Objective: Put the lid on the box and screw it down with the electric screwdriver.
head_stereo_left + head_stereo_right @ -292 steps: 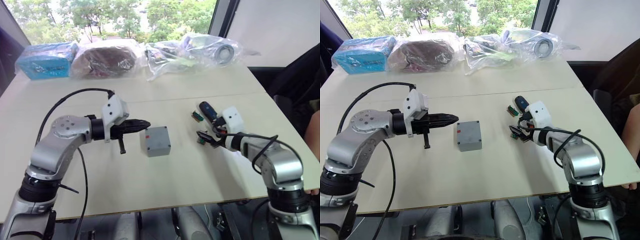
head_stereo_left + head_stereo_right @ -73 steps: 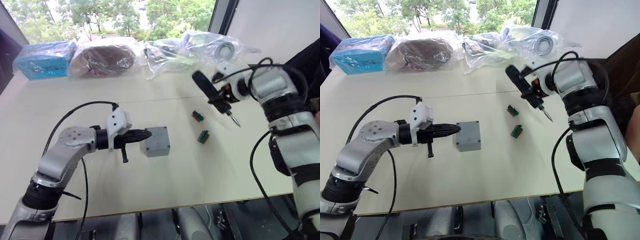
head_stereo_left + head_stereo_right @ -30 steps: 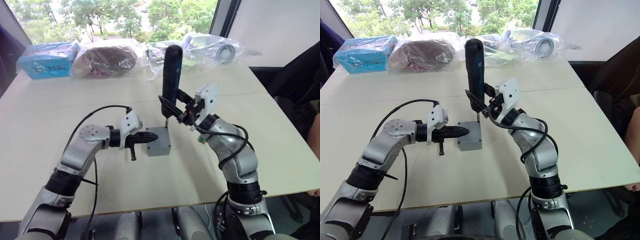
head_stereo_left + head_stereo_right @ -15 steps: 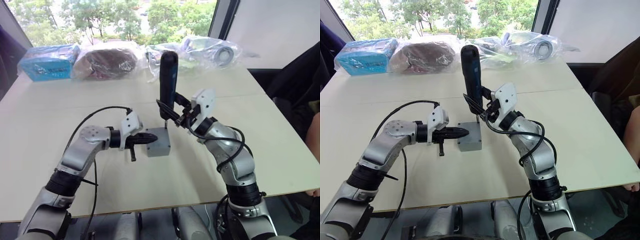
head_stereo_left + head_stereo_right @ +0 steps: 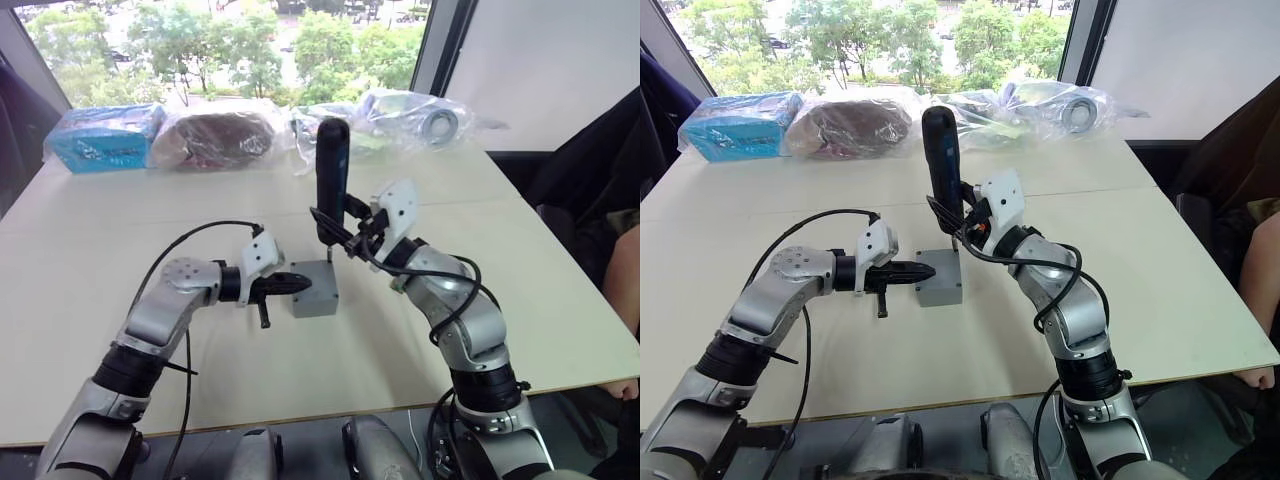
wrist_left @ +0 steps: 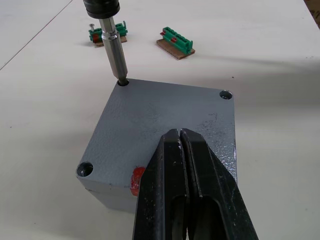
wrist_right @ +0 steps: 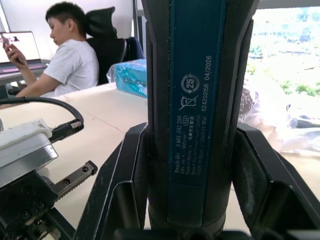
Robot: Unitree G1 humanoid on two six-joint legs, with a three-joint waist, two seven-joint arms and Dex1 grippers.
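The grey lid (image 6: 165, 107) lies flat on the grey box (image 5: 315, 303), which has a red mark (image 6: 136, 180) on its left side. My left gripper (image 6: 180, 132) is shut, and its tips rest on the lid's left part. My right gripper (image 5: 343, 226) is shut on the black electric screwdriver (image 5: 332, 175) and holds it upright over the box. The metal bit (image 6: 114, 52) stands in the screw hole at the lid's far corner. In the right wrist view the screwdriver (image 7: 197, 100) sits between the two fingers.
Two small green pieces (image 6: 176, 42) lie on the table right of the box. A blue package (image 5: 105, 135), a brown bag (image 5: 225, 135) and clear plastic bags (image 5: 405, 108) line the table's far edge. A person (image 7: 70, 60) sits at another desk.
My right gripper lifted the screwdriver from the table at the right, carried it left and stood it upright on the lid's far corner. The left gripper closed up to the box. The view shifted slightly.
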